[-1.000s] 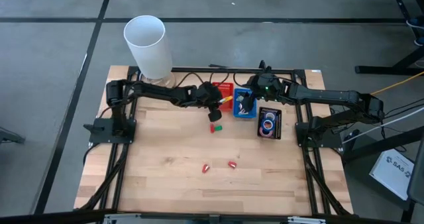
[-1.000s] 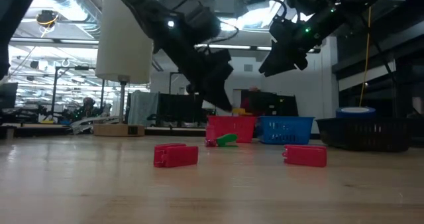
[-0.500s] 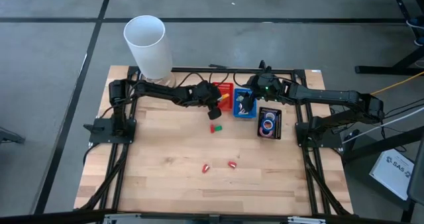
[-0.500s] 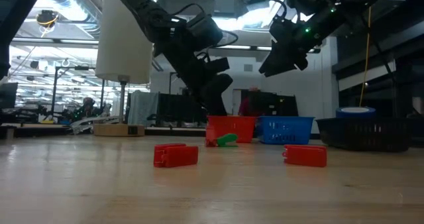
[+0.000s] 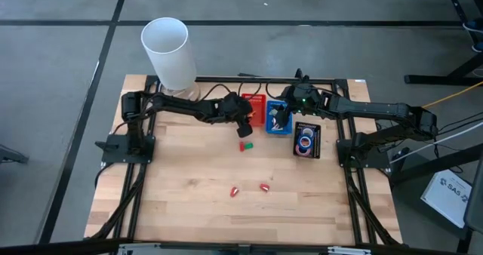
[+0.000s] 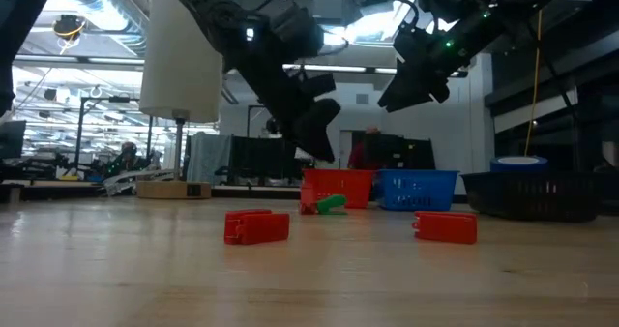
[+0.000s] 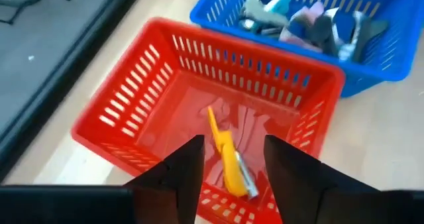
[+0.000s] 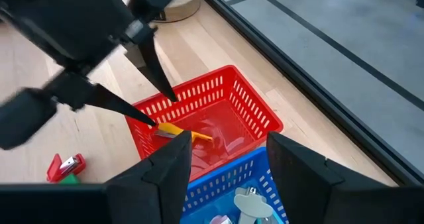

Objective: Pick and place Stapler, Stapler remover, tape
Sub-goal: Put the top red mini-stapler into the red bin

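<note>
A yellow stapler (image 7: 228, 161) lies on the floor of the red basket (image 7: 132, 105), which stands at the table's far middle (image 5: 256, 104). My left gripper (image 7: 233, 144) hangs open just above that basket (image 5: 246, 121), with the stapler below the gap between its fingers. My right gripper (image 8: 228, 144) stands open and empty over the blue basket (image 5: 278, 125), which holds several small items. Rolls of tape (image 5: 305, 142) sit in a black tray to the right. Two red staplers (image 5: 235, 189) (image 5: 265, 186) lie on the bare wood.
A red and green piece (image 5: 244, 145) lies on the table just in front of the red basket. A tall white cylinder (image 5: 167, 51) stands at the far left corner. Open wood stretches along the near half, around the two red staplers (image 6: 256, 226) (image 6: 445, 227).
My left gripper, which held the yellow stapler a second ago, has opened over the red basket and let go. The stapler has dropped and now lies on the basket's floor. My right gripper has kept still.
</note>
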`<action>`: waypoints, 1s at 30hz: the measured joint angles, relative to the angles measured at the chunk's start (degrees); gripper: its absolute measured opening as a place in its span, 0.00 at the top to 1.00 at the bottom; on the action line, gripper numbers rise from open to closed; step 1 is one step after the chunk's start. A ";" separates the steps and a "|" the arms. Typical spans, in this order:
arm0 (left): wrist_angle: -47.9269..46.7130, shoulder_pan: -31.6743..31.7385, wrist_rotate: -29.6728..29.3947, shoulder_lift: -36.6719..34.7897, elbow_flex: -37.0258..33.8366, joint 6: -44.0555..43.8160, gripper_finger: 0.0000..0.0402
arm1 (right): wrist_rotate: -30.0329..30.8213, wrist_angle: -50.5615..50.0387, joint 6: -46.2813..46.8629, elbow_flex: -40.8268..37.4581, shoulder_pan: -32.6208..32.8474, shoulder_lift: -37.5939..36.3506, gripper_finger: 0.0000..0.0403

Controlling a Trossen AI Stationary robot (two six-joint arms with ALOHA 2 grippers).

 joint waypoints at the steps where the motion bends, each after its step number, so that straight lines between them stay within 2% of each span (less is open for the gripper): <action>1: 0.31 -0.34 -0.26 -0.53 0.00 0.39 0.62 | 0.01 0.00 -0.01 0.00 -0.02 0.00 0.51; 5: 0.43 -2.29 -2.09 -3.33 0.02 2.69 0.62 | 0.01 -0.21 -0.01 0.00 -0.02 0.00 0.51; 13: 0.73 -7.59 -9.42 -9.47 0.02 8.79 0.63 | 0.01 -1.07 -0.01 0.00 0.00 0.00 0.51; 25: -2.79 -15.25 -7.27 -13.69 0.02 17.78 0.63 | -0.47 -2.29 0.18 0.00 0.00 0.00 0.51; 30: -4.52 -17.55 -5.66 -13.69 -0.18 18.45 0.63 | -0.46 -2.29 0.12 0.00 0.00 0.00 0.51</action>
